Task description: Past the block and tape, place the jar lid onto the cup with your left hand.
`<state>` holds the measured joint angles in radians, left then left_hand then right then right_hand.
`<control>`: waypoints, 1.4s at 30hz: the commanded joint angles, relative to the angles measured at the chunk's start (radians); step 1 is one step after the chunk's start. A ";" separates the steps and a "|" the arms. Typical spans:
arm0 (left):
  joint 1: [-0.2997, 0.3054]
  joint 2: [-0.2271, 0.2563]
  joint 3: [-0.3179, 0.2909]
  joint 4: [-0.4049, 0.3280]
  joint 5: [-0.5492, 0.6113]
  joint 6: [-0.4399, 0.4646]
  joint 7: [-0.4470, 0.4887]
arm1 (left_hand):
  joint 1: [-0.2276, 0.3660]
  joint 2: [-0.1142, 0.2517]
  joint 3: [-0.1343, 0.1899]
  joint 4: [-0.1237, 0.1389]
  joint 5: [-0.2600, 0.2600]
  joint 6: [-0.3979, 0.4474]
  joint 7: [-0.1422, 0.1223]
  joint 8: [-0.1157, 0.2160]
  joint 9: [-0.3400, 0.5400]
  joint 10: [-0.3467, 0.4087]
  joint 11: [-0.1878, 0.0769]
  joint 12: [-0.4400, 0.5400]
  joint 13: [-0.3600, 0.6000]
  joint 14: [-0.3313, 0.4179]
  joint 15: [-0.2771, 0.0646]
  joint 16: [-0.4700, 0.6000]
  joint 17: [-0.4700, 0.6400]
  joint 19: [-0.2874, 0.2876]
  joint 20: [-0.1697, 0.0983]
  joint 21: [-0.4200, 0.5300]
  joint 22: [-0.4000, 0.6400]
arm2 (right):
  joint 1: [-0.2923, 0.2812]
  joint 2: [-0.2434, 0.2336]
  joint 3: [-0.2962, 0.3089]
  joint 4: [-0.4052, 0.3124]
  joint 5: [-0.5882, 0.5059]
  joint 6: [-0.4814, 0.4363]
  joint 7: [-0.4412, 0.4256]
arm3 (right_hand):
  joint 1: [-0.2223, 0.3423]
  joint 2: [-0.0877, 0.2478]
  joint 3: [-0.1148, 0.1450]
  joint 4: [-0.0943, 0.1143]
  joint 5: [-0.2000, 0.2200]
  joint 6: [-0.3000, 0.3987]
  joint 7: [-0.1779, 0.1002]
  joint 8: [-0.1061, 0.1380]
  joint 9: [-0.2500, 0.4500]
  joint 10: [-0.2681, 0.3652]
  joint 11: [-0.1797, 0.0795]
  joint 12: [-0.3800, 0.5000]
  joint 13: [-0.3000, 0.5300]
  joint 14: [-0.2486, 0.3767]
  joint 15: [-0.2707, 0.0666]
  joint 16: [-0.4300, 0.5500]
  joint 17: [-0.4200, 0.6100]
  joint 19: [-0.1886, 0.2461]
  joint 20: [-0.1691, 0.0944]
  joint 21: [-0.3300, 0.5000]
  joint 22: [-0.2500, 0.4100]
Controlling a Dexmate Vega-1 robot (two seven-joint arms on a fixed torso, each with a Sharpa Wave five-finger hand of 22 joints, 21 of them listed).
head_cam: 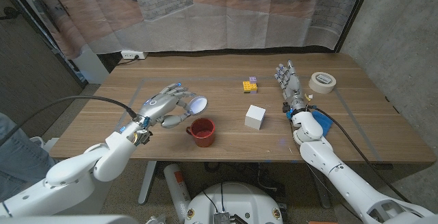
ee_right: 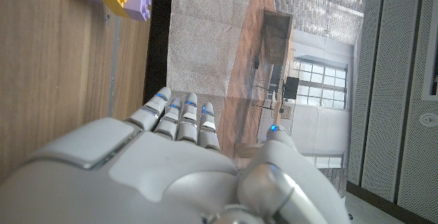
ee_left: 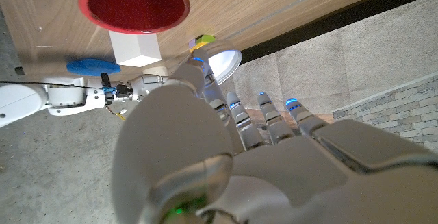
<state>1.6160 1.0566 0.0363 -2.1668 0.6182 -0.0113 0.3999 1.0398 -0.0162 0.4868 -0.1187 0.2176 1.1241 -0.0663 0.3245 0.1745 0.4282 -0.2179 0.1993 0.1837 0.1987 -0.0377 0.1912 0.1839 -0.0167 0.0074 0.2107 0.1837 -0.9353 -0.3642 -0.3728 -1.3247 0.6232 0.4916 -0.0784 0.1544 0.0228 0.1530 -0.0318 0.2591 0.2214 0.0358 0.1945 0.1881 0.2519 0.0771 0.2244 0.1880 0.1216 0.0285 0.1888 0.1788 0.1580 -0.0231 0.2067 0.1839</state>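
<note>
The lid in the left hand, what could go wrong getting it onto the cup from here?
The left hand holds the lid only at its fingertips, tilted on edge, so it could slip out before it is laid level. The cup stands close below the hand, so lowering fingers could knock it or land the lid off-centre on the rim. The white block beside the cup looks clear of the path.

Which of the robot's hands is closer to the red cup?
The left. The left hand, holding the jar lid, is just beside the red cup. The right hand waits well off, past the white block.
</note>
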 commanded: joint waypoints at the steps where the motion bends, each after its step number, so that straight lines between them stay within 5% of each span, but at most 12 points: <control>1: 0.033 -0.038 -0.039 -0.022 0.019 -0.041 -0.060 | 0.000 -0.011 0.011 0.000 0.008 0.160 -0.066 0.008 0.019 0.005 0.001 0.000 0.003 0.001 -0.152 0.002 0.003 -0.005 0.000 0.000 0.003 | 0.017 0.013 -0.008 0.017 0.001 0.008 0.013 | 0.000 0.004 -0.003 0.004 0.005 0.009 0.004 0.004 0.003 0.007 0.000 -0.001 0.003 0.012 0.000 -0.001 0.006 0.005 -0.002 -0.002 0.001; 42: 0.144 -0.186 -0.152 -0.108 0.099 -0.086 -0.236 | -0.004 -0.014 0.023 0.001 0.012 0.164 -0.061 0.005 0.017 -0.003 0.001 -0.006 0.003 -0.015 -0.143 -0.002 0.004 -0.014 0.002 -0.003 0.003 | 0.035 0.019 -0.004 0.052 0.011 0.023 0.036 | 0.000 0.006 -0.006 0.002 0.005 0.010 0.005 0.004 0.003 0.009 -0.001 -0.001 0.003 0.012 0.003 -0.001 0.006 0.005 -0.002 -0.003 0.001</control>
<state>1.7270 0.9127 -0.0932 -2.2450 0.6906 -0.1094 0.2139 1.0336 -0.0229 0.5025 -0.1175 0.2260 1.1263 -0.0684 0.3250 0.1745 0.4281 -0.2178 0.1954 0.1837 0.1913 -0.0377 0.1912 0.1836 -0.0204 0.0111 0.2108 0.1837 -0.9069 -0.3403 -0.3814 -1.2819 0.6286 0.5117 -0.0545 0.1544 0.0228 0.1490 -0.0277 0.2591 0.2233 0.0378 0.1945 0.1881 0.2518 0.0770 0.2244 0.1880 0.1270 0.0339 0.1888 0.1788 0.1580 -0.0232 0.2067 0.1837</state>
